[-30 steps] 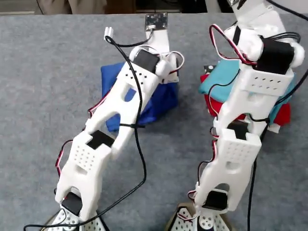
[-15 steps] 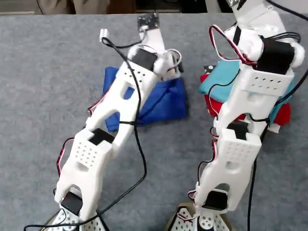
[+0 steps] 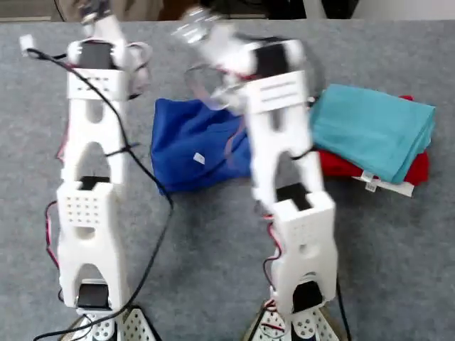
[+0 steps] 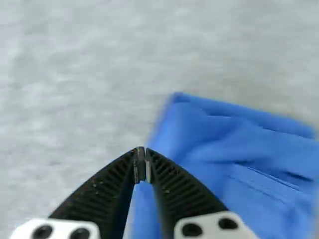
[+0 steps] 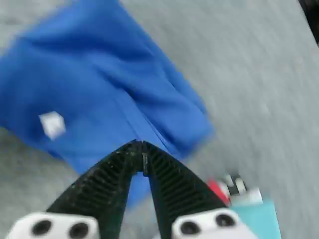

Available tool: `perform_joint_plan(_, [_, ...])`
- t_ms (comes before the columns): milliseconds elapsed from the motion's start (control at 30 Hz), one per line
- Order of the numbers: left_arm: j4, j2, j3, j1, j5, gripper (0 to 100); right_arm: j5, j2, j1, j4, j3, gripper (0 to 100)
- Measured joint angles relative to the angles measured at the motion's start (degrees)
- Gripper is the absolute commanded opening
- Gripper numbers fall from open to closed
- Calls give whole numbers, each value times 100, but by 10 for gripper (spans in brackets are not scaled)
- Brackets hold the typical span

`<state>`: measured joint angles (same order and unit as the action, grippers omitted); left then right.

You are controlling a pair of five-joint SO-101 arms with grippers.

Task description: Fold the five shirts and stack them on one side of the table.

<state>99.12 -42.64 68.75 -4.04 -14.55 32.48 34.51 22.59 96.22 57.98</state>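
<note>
Three shirts are plain to see on the grey table (image 3: 398, 270). The blue shirt (image 3: 192, 145) lies about midway between the left and right edges, toward the far edge. It is folded into a rough rectangle and laid flat, with a small white tag (image 3: 199, 158) showing on top. Close beside it, toward the right edge, you have a stack. The teal shirt (image 3: 373, 128) sits folded on top, and the red shirt (image 3: 341, 165) is under it, sticking out on the near side and at the right end. A thin white strip (image 3: 387, 187) pokes out beneath the red on the near side. You cannot tell whether that strip is another shirt or just a label.

Your left gripper (image 4: 141, 163) has its jaws pressed together with nothing between them. From its wrist camera the tips sit over grey table right at one corner of the blue shirt, and they do not touch the cloth. In the high view it is up by the far edge, nearer the far left corner than the shirt is.

Your right gripper (image 5: 143, 154) is likewise closed and holding nothing. Its tips hang over the blue shirt near one of its edges, and the corner of the stack shows just past its fingers. In the high view the right arm crosses the right side of the blue shirt.
</note>
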Motion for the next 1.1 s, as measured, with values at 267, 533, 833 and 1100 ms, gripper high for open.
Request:
perform_joint_plan(267, [97, -527, -475, -1442, 369, 18, -492, 1389, 448, -809, -281, 2])
perform_joint_plan(533, [-1029, -1231, -1837, -1820, 932, 18, -527, 2374, 475, -123, 149, 2])
perform_joint_plan(833, [-1398, -1222, -2048, -1960, 949, 18, -527, 2558, 360, 492, 598, 2])
perform_joint_plan(1100, [-1407, -1222, -2048, -1960, 949, 18, -527, 1547, -70, 501, -712, 2])
